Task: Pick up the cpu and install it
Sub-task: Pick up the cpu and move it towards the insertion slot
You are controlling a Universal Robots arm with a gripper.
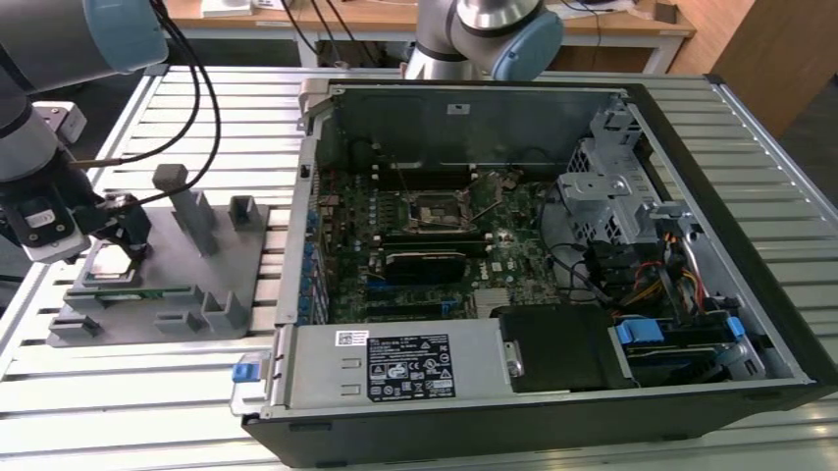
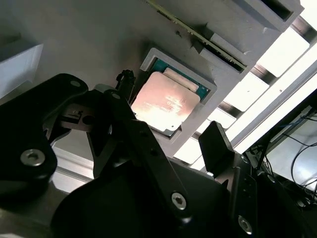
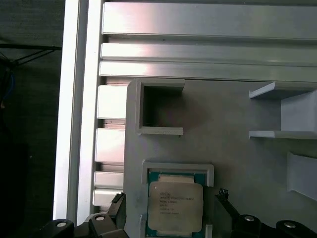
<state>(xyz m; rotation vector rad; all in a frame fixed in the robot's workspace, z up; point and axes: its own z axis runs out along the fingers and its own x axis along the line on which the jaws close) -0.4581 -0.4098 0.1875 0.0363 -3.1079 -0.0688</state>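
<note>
A: On the bench (image 1: 196,108), at the exterior view's left, what is logged?

B: A grey holder (image 1: 196,294) is laid on the metal slats. The gripper (image 1: 128,238) is held low over one corner pocket. The cpu (image 1: 112,261) is seen in that pocket, lying flat with its silver lid up.

A: State of the gripper?

B: Spread. In both wrist views the cpu (image 2: 166,101) (image 3: 176,206) is flanked by two black fingers (image 3: 228,207), one to each side and outside the pocket's raised walls. No contact with the chip is observed (a gap is visible on both sides in the first wrist view). Nothing is pinched.

A: What else is recorded in the holder?

B: A second square pocket (image 3: 161,109) is noted beside the cpu's. A thin green board (image 2: 208,43) is seen edge-on in a slot in the second wrist view.

A: And toward the exterior view's right?

B: An open computer case (image 1: 753,226) is set just beside the holder. The motherboard (image 1: 524,245) is exposed, with a black-framed socket (image 1: 439,208) near its middle. The cpu is well apart from that socket. A grey and blue arm joint (image 1: 504,34) is seen behind the case.
</note>
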